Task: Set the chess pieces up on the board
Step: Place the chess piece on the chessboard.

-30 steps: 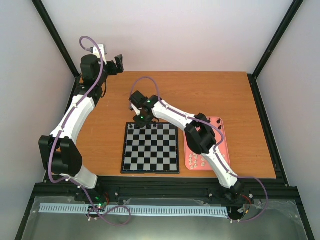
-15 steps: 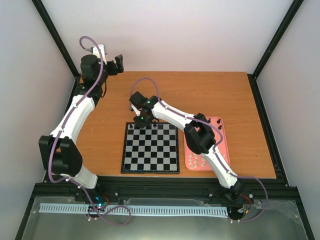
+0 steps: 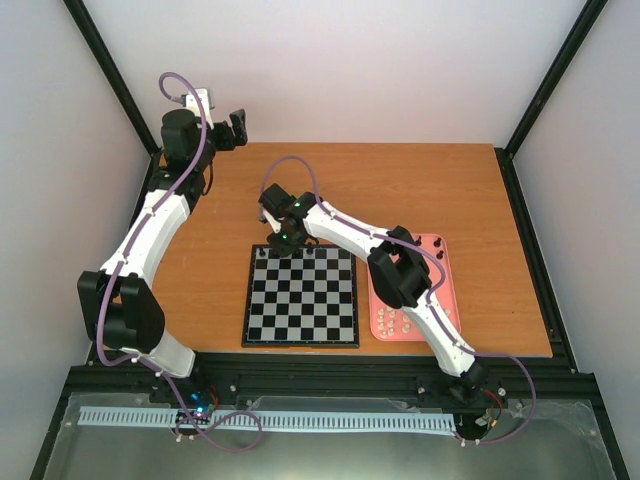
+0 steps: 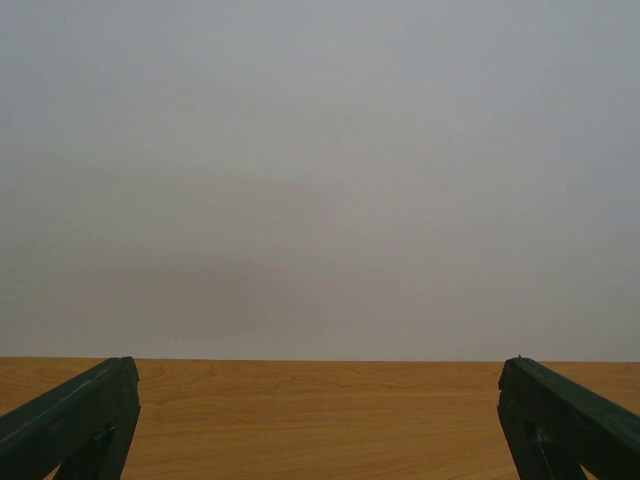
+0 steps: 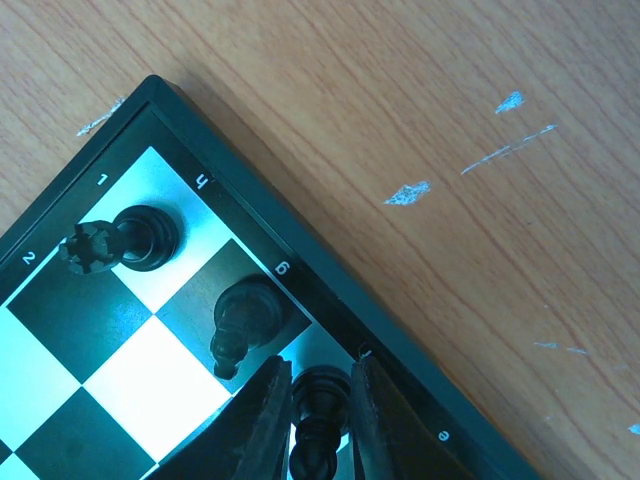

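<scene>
Chess piece (image 5: 320, 420), black, stands on a far-row square of the board (image 5: 90, 330) between the right pincer's (image 5: 318, 375) jaws, which flank it closely (whether they pinch it cannot be told). Placing seems the step in hand; next the jaws should part fully and lift straight clear. Beside it are one knight (image 5: 240, 325) and one rook (image 5: 135, 238), making three of the black pieces in view. Left pincer (image 4: 318, 385) hangs wide open, empty, over the bench (image 4: 300, 445). White pieces (image 3: 395, 322) in the one tray (image 3: 448, 285) are too small to count.
</scene>
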You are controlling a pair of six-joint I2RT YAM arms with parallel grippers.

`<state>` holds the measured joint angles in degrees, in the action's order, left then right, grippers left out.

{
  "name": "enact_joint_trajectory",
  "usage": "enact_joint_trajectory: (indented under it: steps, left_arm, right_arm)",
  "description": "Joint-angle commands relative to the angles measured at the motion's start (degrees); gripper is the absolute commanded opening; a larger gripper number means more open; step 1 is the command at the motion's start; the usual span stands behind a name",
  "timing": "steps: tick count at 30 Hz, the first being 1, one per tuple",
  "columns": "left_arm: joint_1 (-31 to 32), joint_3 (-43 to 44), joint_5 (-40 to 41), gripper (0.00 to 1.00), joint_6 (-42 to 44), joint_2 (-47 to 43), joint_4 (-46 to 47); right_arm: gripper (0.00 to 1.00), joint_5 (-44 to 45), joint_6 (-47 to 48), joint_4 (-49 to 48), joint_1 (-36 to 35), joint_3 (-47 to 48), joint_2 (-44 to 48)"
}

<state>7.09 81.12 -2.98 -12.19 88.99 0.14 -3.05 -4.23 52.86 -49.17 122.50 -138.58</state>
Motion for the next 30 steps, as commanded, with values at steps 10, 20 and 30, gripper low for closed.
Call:
enact_joint_trajectory:
  steps: [10, 20, 30]
  left_arm:
    - [0.05, 1.59, 0.43, 1.0, 0.32, 0.26, 0.65]
    - [0.03, 1.87, 0.3, 1.0, 0.23, 0.79, 0.58]
    - [0.03, 1.77, 0.26, 1.0, 0.23, 0.54, 0.48]
  right_arm:
    - [0.22, 0.84, 0.32, -0.62, 0.04, -0.27, 3.14]
    - [0.22, 1.11, 0.27, -0.32, -0.14, -0.51, 4.6]
    - [0.24, 5.1, 0.1, -0.58, -0.23, -2.48, 8.84]
